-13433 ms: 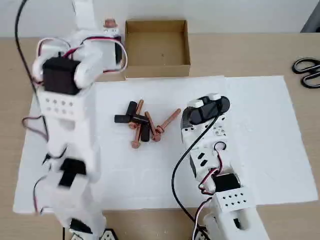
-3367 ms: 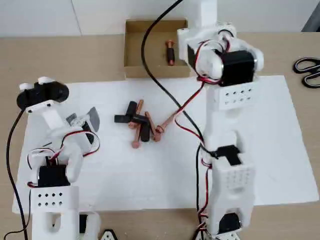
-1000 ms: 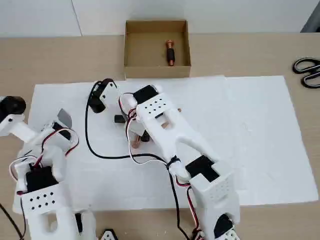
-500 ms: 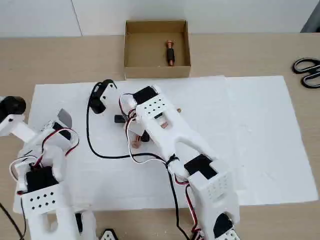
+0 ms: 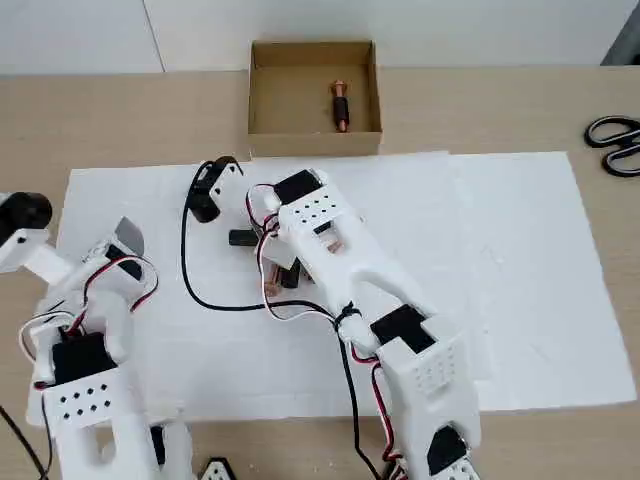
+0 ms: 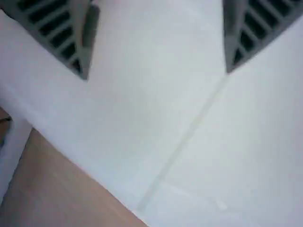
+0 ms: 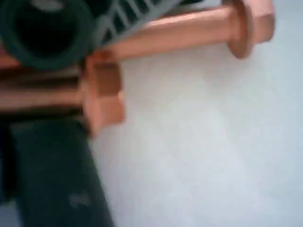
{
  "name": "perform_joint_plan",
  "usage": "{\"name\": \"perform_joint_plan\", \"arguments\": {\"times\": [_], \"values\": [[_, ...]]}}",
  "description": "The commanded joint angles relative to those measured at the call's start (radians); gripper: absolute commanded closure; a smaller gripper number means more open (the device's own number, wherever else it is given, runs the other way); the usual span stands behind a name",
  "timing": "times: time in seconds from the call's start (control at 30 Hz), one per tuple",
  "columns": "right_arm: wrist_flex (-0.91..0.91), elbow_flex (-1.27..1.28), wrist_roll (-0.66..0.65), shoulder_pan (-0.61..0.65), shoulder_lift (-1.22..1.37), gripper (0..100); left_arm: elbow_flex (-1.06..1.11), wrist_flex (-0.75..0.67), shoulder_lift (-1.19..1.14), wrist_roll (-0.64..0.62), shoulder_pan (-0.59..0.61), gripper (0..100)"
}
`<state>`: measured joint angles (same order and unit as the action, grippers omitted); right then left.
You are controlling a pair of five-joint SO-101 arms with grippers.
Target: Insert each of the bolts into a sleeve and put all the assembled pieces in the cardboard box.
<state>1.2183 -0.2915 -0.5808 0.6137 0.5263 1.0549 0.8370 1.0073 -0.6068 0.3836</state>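
A pile of copper bolts (image 7: pixel 189 28) and black sleeves (image 7: pixel 47 179) lies on the white foam sheet (image 5: pixel 500 250). My right arm hides most of it from above; one sleeve (image 5: pixel 240 238) and a bolt head (image 5: pixel 270 288) stick out. My right gripper (image 5: pixel 262 222) hangs low over the pile, right against a bolt and a sleeve's open end (image 7: pixel 45 28). The cardboard box (image 5: pixel 262 90) at the back holds one assembled piece (image 5: pixel 341 105). My left gripper (image 5: pixel 122 240) stands open over bare foam near the sheet's left edge, fingers (image 6: pixel 71 42) wide apart with nothing between them.
Scissors (image 5: pixel 612 140) lie on the wooden table at the far right edge. The right arm's black cable (image 5: pixel 200 290) loops over the foam left of the pile. Bare wood (image 6: pixel 47 189) shows just past the foam's edge under the left gripper.
The right arm has come back from the box, where an assembled piece now lies, and sits over the pile, shifting slightly in the last second. The left arm has drawn back leftward.
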Motion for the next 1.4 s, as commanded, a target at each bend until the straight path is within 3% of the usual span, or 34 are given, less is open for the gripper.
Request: {"name": "perform_joint_plan", "arguments": {"times": [0.0,0.73,1.03,1.23,1.37], "values": [[-0.008,-0.028,-0.002,-0.018,-0.01,99.3,-0.005,-0.026,0.023,-0.005,0.0,82],[0.134,-0.143,0.025,-0.025,-0.17,99.5,-0.005,-0.026,0.023,-0.005,0.0,82],[0.213,-0.213,0.235,-0.223,-0.252,99.5,-0.005,-0.023,0.023,0.012,-0.011,82],[0.361,-0.224,0.387,-0.338,-0.326,99.5,-0.012,-0.026,0.023,0.212,-0.176,82],[0.43,-0.219,0.473,-0.386,-0.344,99.5,-0.012,-0.026,0.023,0.25,-0.284,82]]}}
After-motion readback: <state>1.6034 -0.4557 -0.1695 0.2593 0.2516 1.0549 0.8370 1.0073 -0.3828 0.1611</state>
